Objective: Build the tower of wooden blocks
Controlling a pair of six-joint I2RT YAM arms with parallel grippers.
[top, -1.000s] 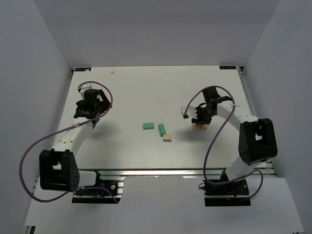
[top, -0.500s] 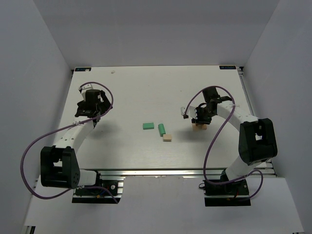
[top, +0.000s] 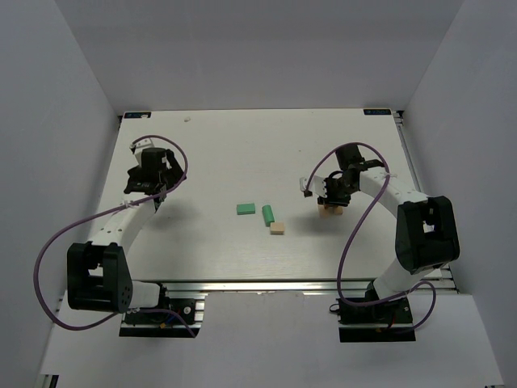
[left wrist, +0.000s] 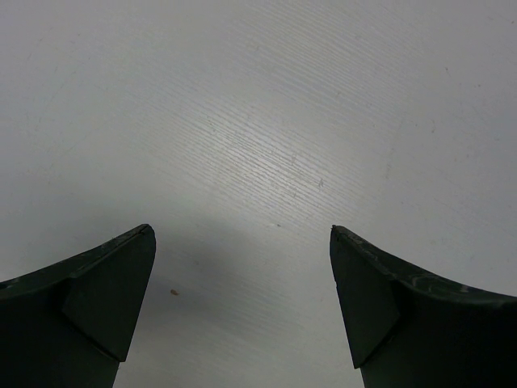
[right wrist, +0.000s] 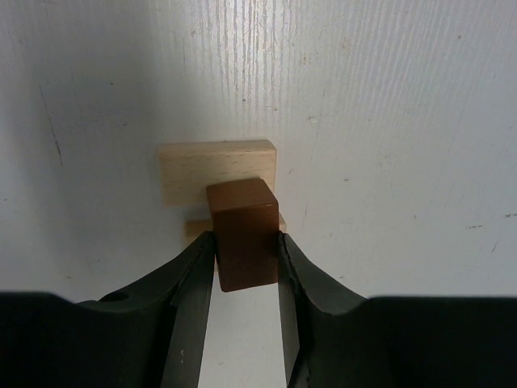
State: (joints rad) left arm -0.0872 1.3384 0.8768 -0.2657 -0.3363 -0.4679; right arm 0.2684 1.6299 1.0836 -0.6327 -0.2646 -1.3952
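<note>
A: Which step?
B: Stacking. The right gripper (right wrist: pixel 246 257) pinches a brown block (right wrist: pixel 241 217) over the tan blocks (right wrist: pixel 216 168) of the tower (top: pixel 329 211), right of centre. The left gripper (left wrist: pixel 242 242) is wide open and empty.
A: Next?
B: Likely lower it squarely, then let go.

The wood block tower (top: pixel 329 211) stood right of centre in the top view. In the right wrist view a light tan block (right wrist: pixel 216 170) lay crosswise at mid-frame, a second tan piece (right wrist: pixel 192 229) peeking out below it. A dark brown block (right wrist: pixel 245 234) sat over both, pinched by the right gripper (right wrist: pixel 246 246). Near the top view's centre, the left green block (top: pixel 246 208), right green block (top: pixel 267 214) and loose tan block (top: pixel 277 229) lay flat.
</note>
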